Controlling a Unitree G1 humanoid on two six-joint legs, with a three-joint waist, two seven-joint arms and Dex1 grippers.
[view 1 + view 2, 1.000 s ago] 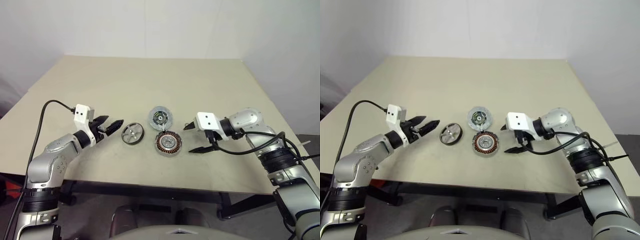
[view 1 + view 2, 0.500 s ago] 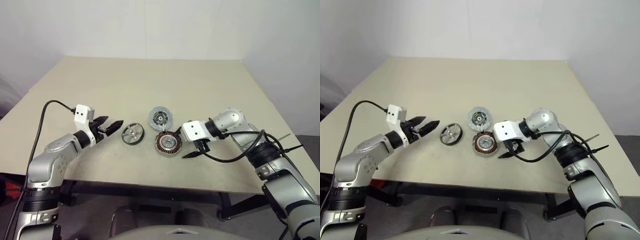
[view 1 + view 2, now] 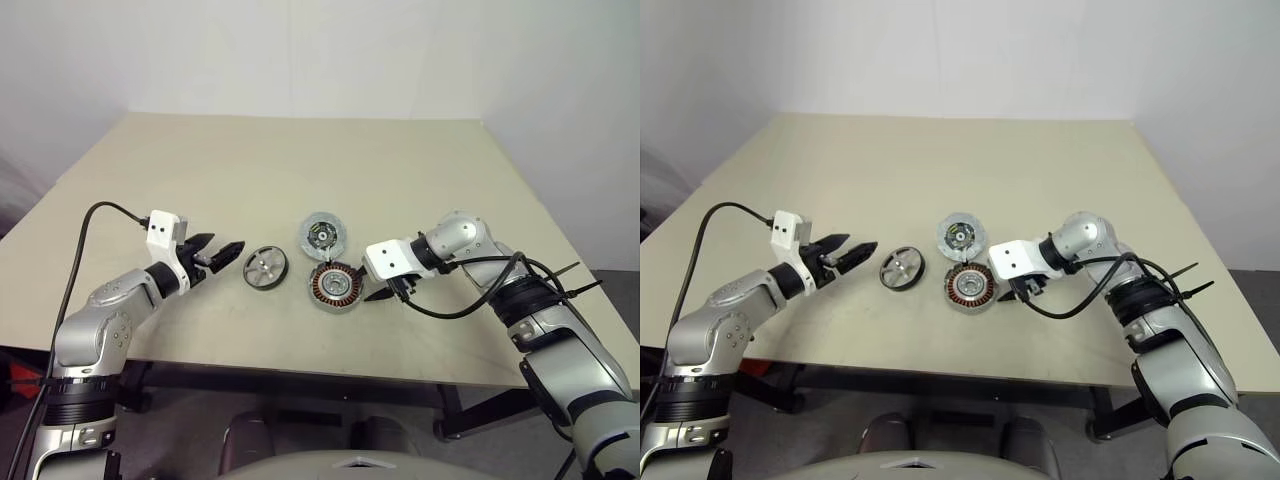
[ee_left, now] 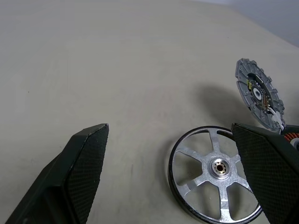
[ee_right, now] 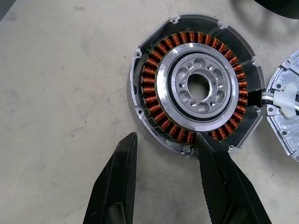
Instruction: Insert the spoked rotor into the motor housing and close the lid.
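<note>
The spoked rotor, a grey ring with six spokes and a small hub, lies flat just ahead of my open left gripper, untouched. The motor housing, a grey casing holding a ring of copper coils around a silver hub, sits right of the rotor. The lid, a silvery round dish with a dark centre, lies just behind the housing, joined to it by white wires. My right gripper tilts down at the housing's near edge. Its fingers are apart and straddle the rim, one fingertip over the coils.
All three parts lie close together near the front middle of the beige table. A black cable trails from my left arm off the table's left front edge. Cables also loop under my right arm.
My right gripper swung left and down to the housing's edge, and its fingers narrowed to about half their earlier spread. The left arm and the three parts stayed put.
</note>
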